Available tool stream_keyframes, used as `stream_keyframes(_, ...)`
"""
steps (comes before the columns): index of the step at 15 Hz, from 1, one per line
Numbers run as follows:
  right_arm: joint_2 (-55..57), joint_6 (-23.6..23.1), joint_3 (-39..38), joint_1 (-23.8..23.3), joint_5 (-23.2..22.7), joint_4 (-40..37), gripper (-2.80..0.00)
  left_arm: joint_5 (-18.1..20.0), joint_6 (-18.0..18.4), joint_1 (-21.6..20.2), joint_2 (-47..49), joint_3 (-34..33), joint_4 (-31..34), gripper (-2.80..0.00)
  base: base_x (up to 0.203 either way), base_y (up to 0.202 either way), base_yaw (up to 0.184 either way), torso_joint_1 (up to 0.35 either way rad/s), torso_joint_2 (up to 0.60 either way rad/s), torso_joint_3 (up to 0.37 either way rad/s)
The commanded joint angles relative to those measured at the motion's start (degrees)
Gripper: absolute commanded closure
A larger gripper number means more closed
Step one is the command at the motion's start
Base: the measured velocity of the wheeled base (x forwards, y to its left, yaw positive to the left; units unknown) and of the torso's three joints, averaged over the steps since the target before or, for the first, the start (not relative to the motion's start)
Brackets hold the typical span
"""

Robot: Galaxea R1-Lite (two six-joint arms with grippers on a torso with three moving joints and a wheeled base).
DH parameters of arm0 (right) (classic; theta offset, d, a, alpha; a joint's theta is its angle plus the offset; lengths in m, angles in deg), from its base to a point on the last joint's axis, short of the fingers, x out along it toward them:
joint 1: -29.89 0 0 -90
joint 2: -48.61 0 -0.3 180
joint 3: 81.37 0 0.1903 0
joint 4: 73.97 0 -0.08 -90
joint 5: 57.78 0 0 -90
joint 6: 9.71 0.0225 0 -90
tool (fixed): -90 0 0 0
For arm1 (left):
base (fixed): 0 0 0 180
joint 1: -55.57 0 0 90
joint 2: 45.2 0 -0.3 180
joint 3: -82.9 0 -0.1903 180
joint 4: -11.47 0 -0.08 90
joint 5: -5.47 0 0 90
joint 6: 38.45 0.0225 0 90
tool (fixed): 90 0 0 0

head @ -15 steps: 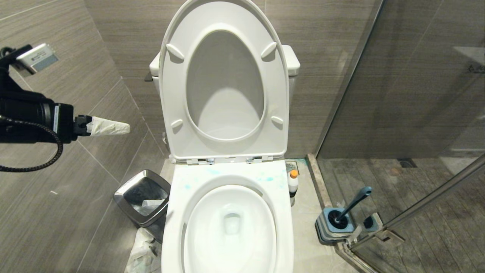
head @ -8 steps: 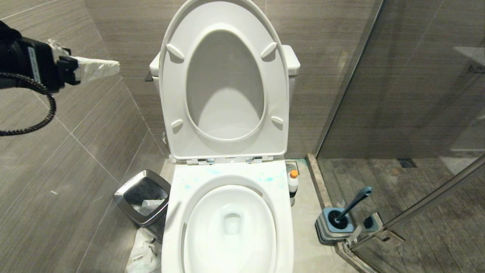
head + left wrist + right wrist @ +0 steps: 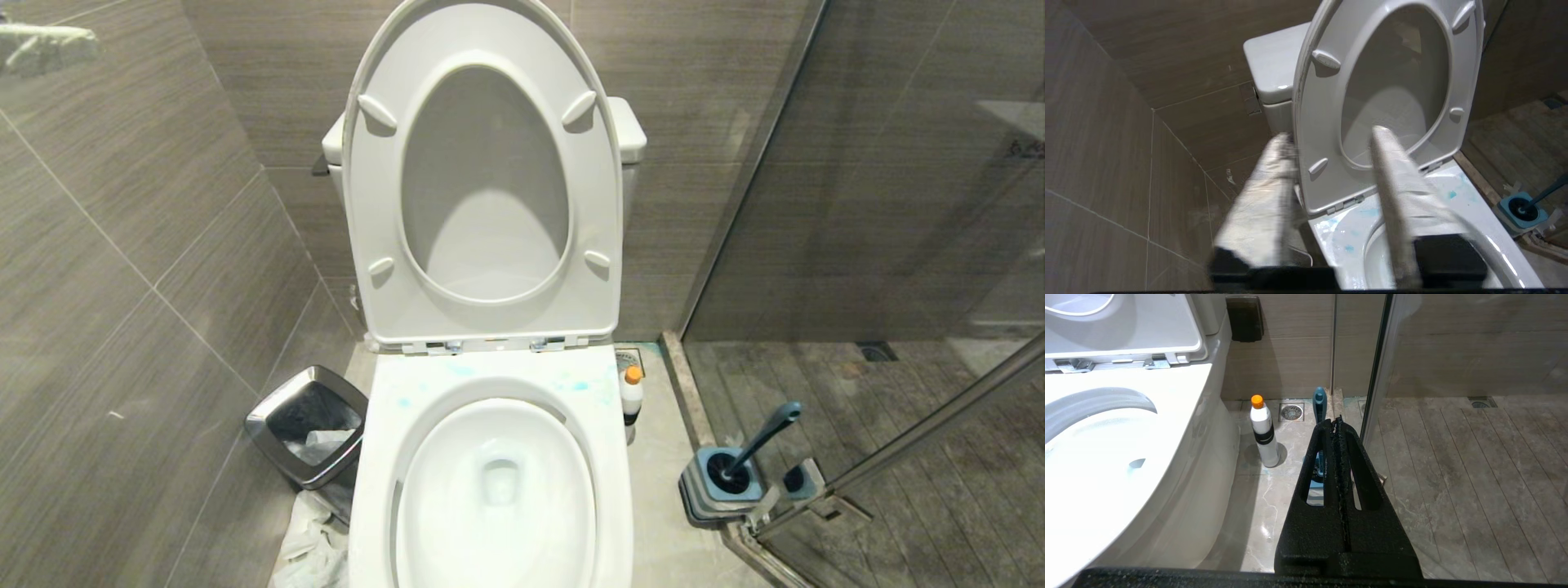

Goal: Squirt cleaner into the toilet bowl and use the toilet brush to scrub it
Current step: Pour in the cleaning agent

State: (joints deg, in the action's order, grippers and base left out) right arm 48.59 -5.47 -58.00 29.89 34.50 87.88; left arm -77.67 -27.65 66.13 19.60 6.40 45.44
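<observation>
Standing in blue base [image 3: 727, 482], toilet brush [image 3: 763, 437]; left gripper [image 3: 1331, 134] jaws apart, right gripper [image 3: 1337, 420] jaws clenched empty.

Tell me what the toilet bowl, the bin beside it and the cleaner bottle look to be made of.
Toilet bowl: glazed ceramic by the look, glossy white with bright highlights.
Bin: brushed steel, probably; its square rim gives grey mirror-like reflections.
Cleaner bottle: likely plastic, smooth matte white, with an orange cap and a dark label band.

Bathroom. Landmark: toilet bowl [image 3: 490, 482], seat and lid up against the cistern [image 3: 629, 131]. Grey tiled walls [image 3: 122, 286] around it, steel bin [image 3: 309, 425] on its left, glass shower partition [image 3: 882, 188] and floor drain [image 3: 1291, 412] on its right.
</observation>
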Motion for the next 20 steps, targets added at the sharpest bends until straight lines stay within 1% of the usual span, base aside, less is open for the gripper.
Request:
stream_keyframes(1,0.02,-0.01,-1.41,0.0,0.01,0.06,0.0,-1.13,-0.42,-0.01,-4.1,-0.01,0.11,0.0,0.0,0.0,0.0,0.0,0.0,0.0)
stream_keyframes(4,0.02,0.05,-1.41,0.0,0.01,0.06,0.0,-2.76,-0.99,-0.91,-8.79,0.24,0.12,0.0,0.0,0.0,0.0,0.0,0.0,0.0)
stream_keyframes(7,0.02,0.0,-1.41,0.0,0.01,0.06,0.0,-2.76,-1.09,-3.03,-14.77,-0.02,0.27,0.0,0.0,0.0,0.0,0.0,0.0,0.0)
stream_keyframes(10,0.02,0.06,-1.41,0.0,0.01,0.06,0.0,-2.73,-1.04,-4.61,-22.66,-2.86,1.08,0.0,0.0,0.0,0.0,0.0,0.0,0.0)
stream_keyframes(11,0.02,0.06,-1.41,0.0,0.01,0.06,0.0,-2.65,-1.02,-5.41,-25.27,-4.06,2.31,0.0,0.0,0.0,0.0,0.0,0.0,0.0)
stream_keyframes(15,0.02,0.06,-1.41,0.0,0.01,0.06,0.0,-2.34,-1.27,-7.64,-34.36,-7.63,11.11,0.0,0.0,0.0,0.0,0.0,0.0,0.0)
stream_keyframes(18,0.02,0.06,-1.41,0.0,0.01,0.02,0.0,-2.22,-1.3,-9.46,-41.7,-13.9,14.42,0.0,0.0,0.0,0.0,0.0,0.0,0.0)
stream_keyframes(20,0.02,-0.01,-1.41,0.0,0.01,0.06,0.0,-2.13,-1.31,-10.51,-45.23,-17.76,15.32,0.0,0.0,0.0,0.0,0.0,0.0,0.0)
